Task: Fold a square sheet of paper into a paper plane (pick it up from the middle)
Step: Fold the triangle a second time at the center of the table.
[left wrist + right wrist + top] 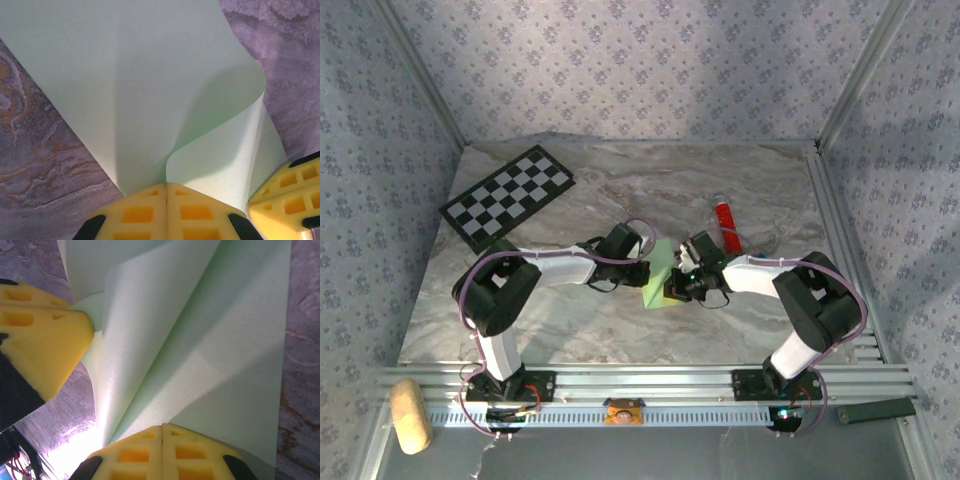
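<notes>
The square sheet of paper point(658, 282) is light green and lies between both grippers on the middle of the marble table. My left gripper point(166, 184) is shut on one edge of the sheet point(125, 75), which curls over in a loose bend to the right. My right gripper point(162, 426) is shut and presses down on the sheet inside its edge. The two grippers stand close together, left gripper point(645, 268) and right gripper point(674, 287), tips facing. The right gripper's yellow fingers point(287, 192) show in the left wrist view, and the left gripper's fingers point(45, 345) in the right wrist view.
A black-and-white checkerboard point(508, 196) lies at the back left. A red tube point(725, 218) lies behind the right gripper. A tan block point(410, 415) and a dark strip point(876, 410) rest off the table's front edge by the rails.
</notes>
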Action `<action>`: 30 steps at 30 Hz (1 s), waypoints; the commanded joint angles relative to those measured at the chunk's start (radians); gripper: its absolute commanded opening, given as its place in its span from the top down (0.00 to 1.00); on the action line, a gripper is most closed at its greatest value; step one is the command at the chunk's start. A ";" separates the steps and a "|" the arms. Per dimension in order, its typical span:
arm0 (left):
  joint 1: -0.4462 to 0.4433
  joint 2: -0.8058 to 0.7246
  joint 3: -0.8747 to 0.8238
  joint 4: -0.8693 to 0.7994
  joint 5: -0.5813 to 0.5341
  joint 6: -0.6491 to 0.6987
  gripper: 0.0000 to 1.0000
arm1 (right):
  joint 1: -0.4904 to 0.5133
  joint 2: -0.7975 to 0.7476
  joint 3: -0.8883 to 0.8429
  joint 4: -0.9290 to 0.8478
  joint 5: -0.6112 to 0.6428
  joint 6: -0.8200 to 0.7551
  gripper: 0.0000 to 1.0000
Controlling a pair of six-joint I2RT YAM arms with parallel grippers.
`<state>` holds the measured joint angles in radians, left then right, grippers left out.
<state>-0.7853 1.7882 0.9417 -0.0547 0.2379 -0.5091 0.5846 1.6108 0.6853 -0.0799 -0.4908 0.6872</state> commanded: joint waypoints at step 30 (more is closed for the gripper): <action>0.012 0.046 0.007 0.025 0.032 0.005 0.98 | -0.027 0.007 0.002 -0.046 0.049 0.003 0.90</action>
<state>-0.7788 1.8088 0.9421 -0.0254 0.2661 -0.5064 0.5762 1.6112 0.6853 -0.0792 -0.4904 0.6876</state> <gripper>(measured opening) 0.041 0.094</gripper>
